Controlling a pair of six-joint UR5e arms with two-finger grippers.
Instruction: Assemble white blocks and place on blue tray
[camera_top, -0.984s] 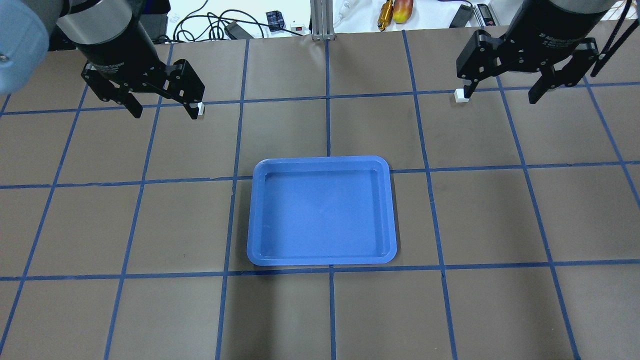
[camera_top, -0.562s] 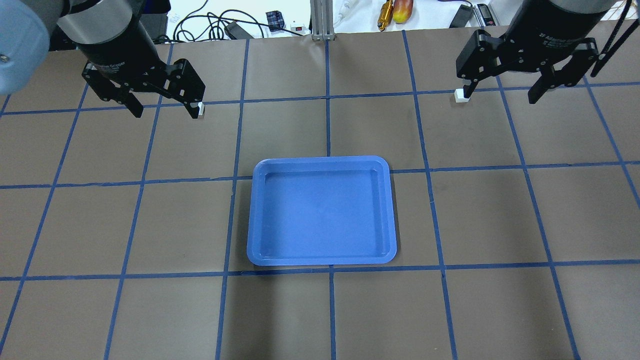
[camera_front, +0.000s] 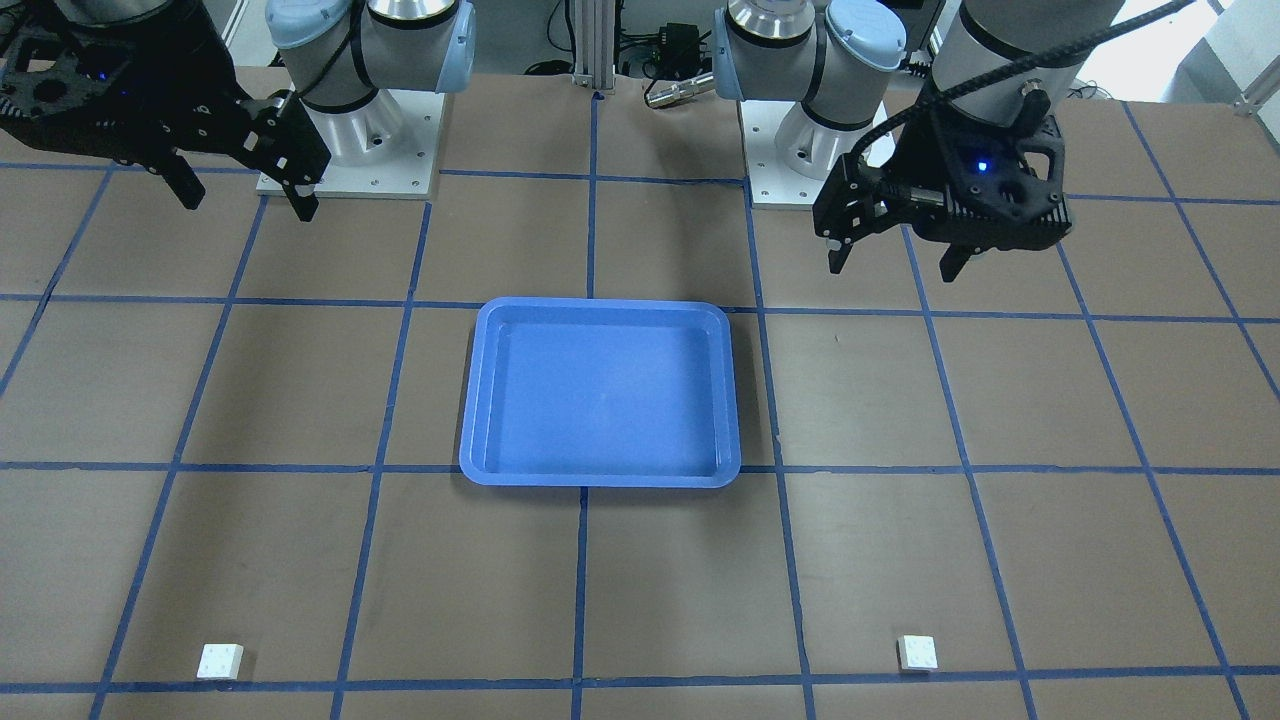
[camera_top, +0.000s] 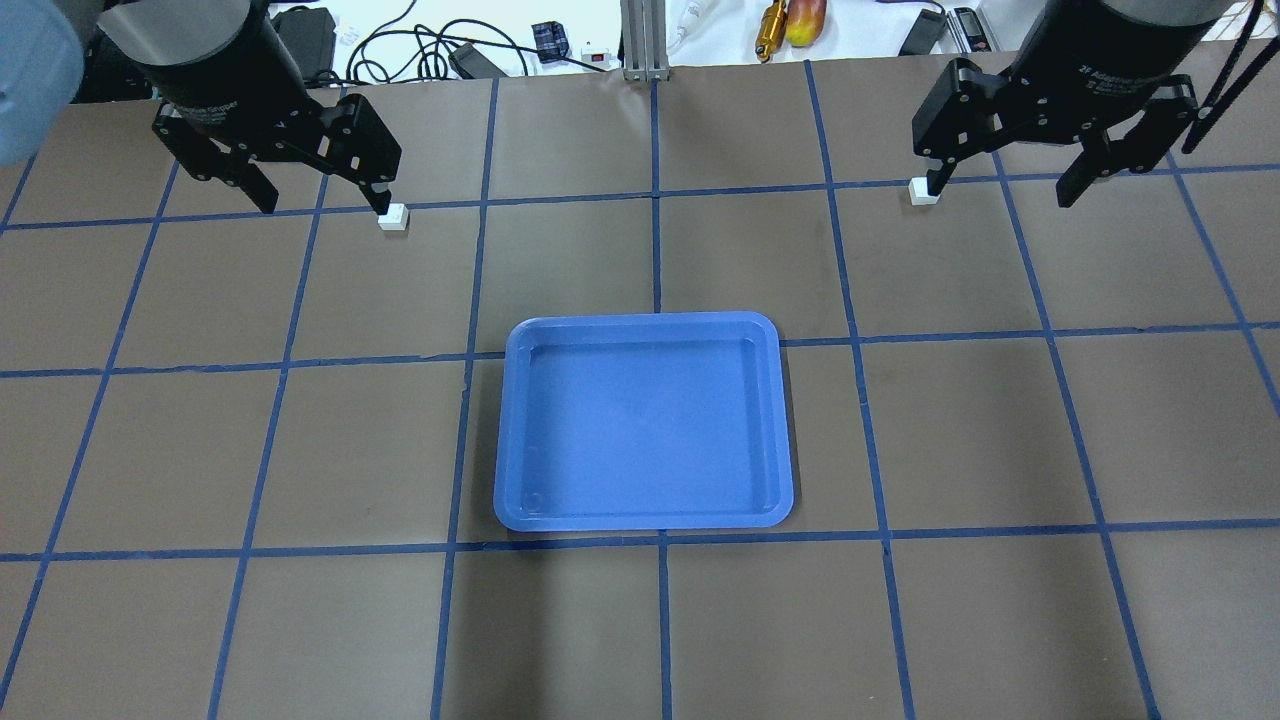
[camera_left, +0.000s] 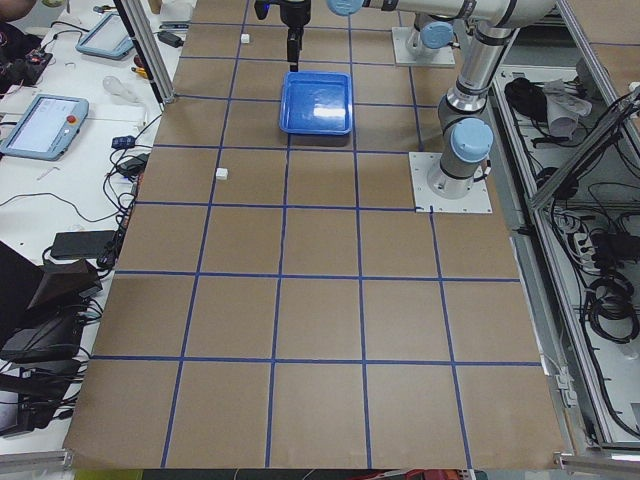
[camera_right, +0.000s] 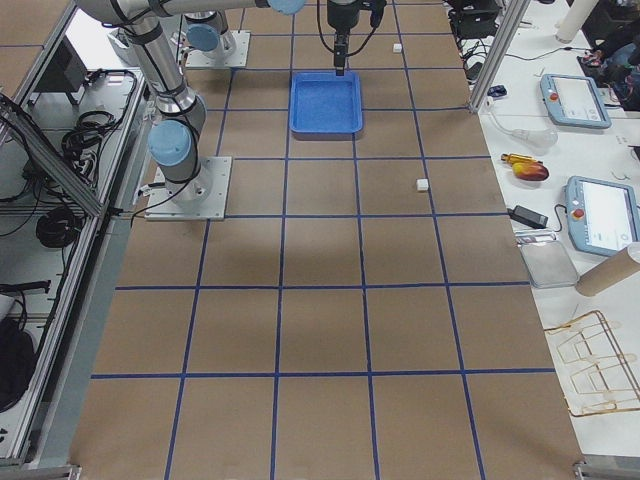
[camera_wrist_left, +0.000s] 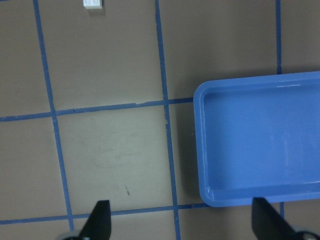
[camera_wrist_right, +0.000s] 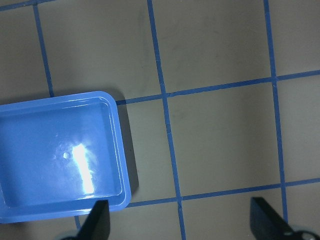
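The left hand (camera_top: 324, 204), spread and empty, has shifted slightly, uncovering the left white block (camera_top: 393, 217). The right hand (camera_top: 1000, 193), equally spread, hasn't budged. Nothing is grasped yet.

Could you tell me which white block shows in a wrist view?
The left white block, at the left wrist view's top edge; the right wrist view shows none.

Brown counter (camera_top: 950, 430) gridded with blue tape (camera_top: 656, 250); a white bench along the side facing the arms holds teach pendants (camera_left: 35, 122); an aluminium post (camera_top: 640, 40) stands behind.
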